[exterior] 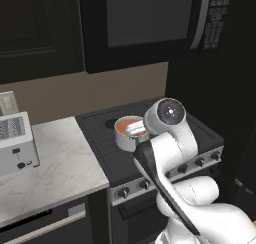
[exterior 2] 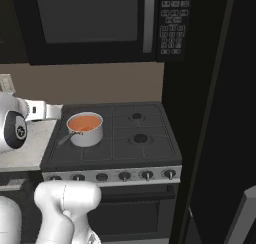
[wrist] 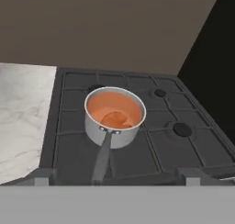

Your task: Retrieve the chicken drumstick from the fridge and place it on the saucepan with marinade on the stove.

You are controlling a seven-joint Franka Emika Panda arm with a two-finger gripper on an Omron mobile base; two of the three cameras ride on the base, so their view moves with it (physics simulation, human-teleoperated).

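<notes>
The steel saucepan (wrist: 124,137) stands on the black stove (wrist: 156,149), its long handle pointing toward me. In its orange-red marinade lies a darker golden-brown lump, the chicken drumstick (wrist: 114,119). My gripper (wrist: 117,178) hangs open above and just in front of the pan's handle, its fingertips (wrist: 40,176) spread wide with nothing between them. In the base views the saucepan (exterior 2: 90,136) sits on the stove's (exterior 2: 150,148) front left burner, and my white hand (exterior 2: 45,111) hovers above its handle. The black fridge (exterior 2: 220,113) rises right of the stove.
A black microwave (exterior 2: 90,18) with a keypad hangs over the stove. Left of the range lies a marble counter (exterior: 55,163) with a silver toaster (exterior: 15,143). Knobs (exterior 2: 125,176) line the stove's front edge. A grey fridge handle (exterior 2: 242,215) shows at the lower right.
</notes>
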